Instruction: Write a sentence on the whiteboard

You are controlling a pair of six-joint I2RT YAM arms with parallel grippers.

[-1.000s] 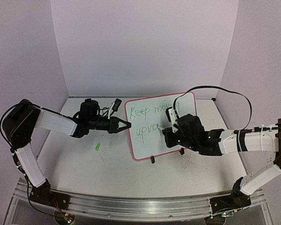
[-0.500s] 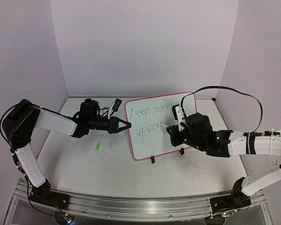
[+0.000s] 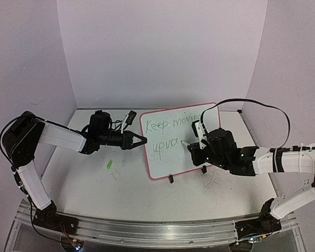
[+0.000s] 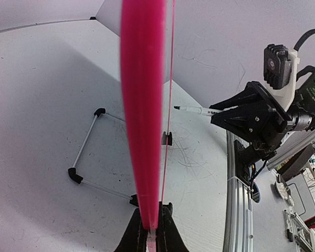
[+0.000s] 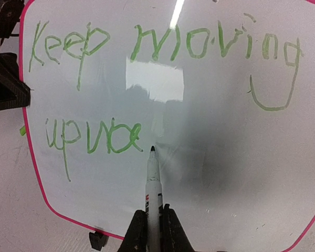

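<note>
The whiteboard (image 3: 168, 157) stands upright mid-table, white with a pink frame. My left gripper (image 3: 143, 140) is shut on its left edge; in the left wrist view the pink edge (image 4: 142, 105) runs up from between the fingers of that gripper (image 4: 151, 231). The sentence (image 5: 152, 50) is in green: "Keep moving" above, "upwa" below. My right gripper (image 5: 154, 223) is shut on a white marker (image 5: 154, 189), in front of the board (image 5: 226, 173). The dark tip sits just right of the last letter. From above, this gripper (image 3: 191, 148) is at the board's right half.
A small green cap (image 3: 109, 164) lies on the table left of the board. Two black feet (image 3: 170, 179) hold the board's lower edge, with a wire stand (image 4: 86, 144) behind it. Old pen scribbles (image 3: 212, 181) mark the table. Walls close in on three sides.
The right gripper with the marker has shifted right along the lower line, and the last letter now reads as a finished "a". The left gripper and the board have stayed put.
</note>
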